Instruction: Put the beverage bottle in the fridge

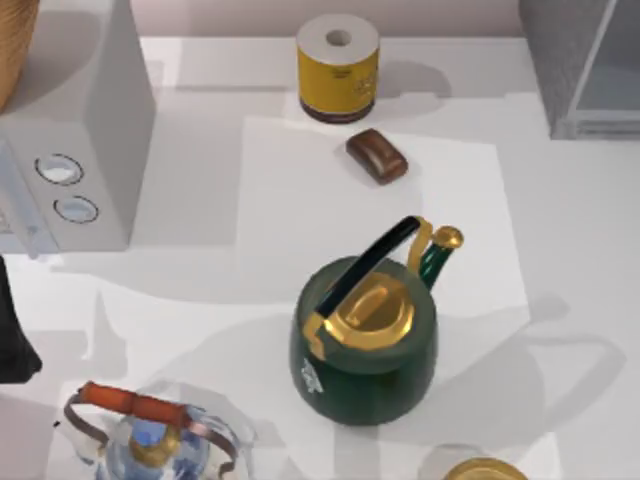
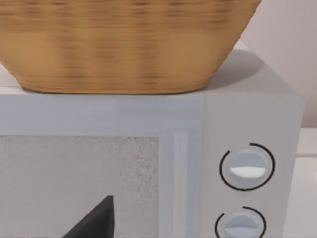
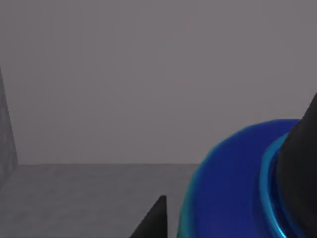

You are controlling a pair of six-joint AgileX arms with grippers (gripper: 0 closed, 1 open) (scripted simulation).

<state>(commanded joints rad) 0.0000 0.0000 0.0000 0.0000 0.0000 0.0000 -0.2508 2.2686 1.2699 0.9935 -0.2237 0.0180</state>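
The blue beverage bottle (image 3: 233, 183) is large and close in the right wrist view, with a lighter blue band near its end. My right gripper (image 3: 228, 210) is shut on it, one dark finger on each side. Behind the bottle are the fridge's plain grey back wall (image 3: 148, 74) and grey floor, so the bottle is inside the cabinet. In the top view the fridge (image 1: 585, 70) is a grey box with a glassy panel at the back right corner. My left arm (image 1: 12, 340) is parked at the table's left edge, facing the microwave.
A white microwave (image 1: 90, 150) with two dials stands at the left, a wicker basket (image 2: 124, 44) on top. A green and gold kettle (image 1: 365, 330) occupies the middle. A yellow roll (image 1: 338, 68), a brown block (image 1: 377, 155) and a glass kettle (image 1: 150, 440) are also on the table.
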